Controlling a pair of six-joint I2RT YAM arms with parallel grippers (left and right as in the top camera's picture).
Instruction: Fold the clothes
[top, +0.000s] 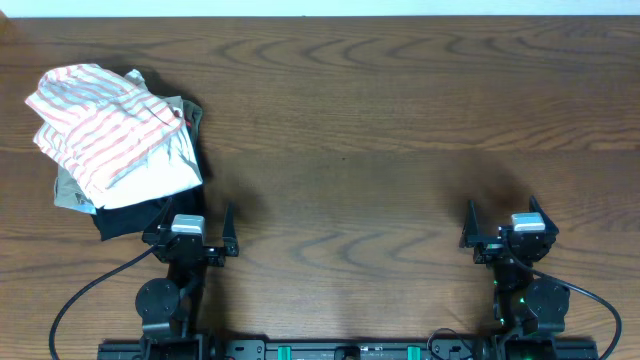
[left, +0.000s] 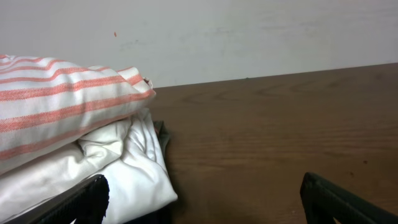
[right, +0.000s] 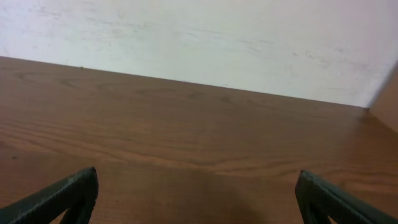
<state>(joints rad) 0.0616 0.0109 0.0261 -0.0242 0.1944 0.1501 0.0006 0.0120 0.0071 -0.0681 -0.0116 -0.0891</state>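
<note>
Left tool (top: 192, 222) and right tool (top: 503, 208) both spread, empty. Shirt (top: 100, 130) tops the white garment (top: 165, 172), far-left counter (top: 380, 120). If I pinch too deep, I risk lifting both.

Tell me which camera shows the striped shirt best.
Overhead: the whole striped shirt shows, crumpled atop a plain white garment. The left wrist view catches only one end, side-on. The right wrist view shows none of it.
</note>
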